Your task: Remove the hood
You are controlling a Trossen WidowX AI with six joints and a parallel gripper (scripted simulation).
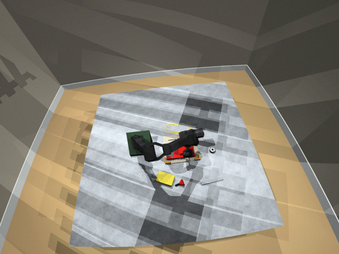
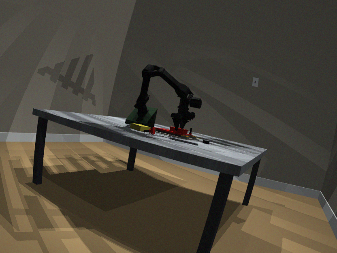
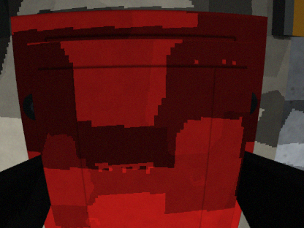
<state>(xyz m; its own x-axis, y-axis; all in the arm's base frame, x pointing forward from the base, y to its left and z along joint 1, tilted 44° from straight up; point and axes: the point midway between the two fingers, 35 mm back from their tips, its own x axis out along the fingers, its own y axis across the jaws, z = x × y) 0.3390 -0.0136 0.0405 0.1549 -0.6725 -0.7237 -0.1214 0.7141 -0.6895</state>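
Observation:
The red hood (image 1: 177, 153) (image 2: 174, 129) (image 3: 142, 123) lies on the toy car, whose beige base has orange corner pieces (image 1: 197, 157). My gripper (image 1: 187, 153) (image 2: 180, 125) (image 3: 143, 162) is down over the car, and its two black fingers are shut on the hood's left and right edges. In the wrist view the hood fills most of the picture, between the fingers. The marked area is a yellow outlined rectangle (image 1: 167, 129) on the table just behind the car, and nothing lies in it.
The arm's green base block (image 1: 138, 136) (image 2: 144, 115) stands left of the car. A yellow block (image 1: 165, 178) (image 2: 139, 126), a small red part (image 1: 180, 183) and a grey rod (image 1: 212, 181) lie in front. A small wheel (image 1: 212, 149) (image 2: 205, 141) lies to the right.

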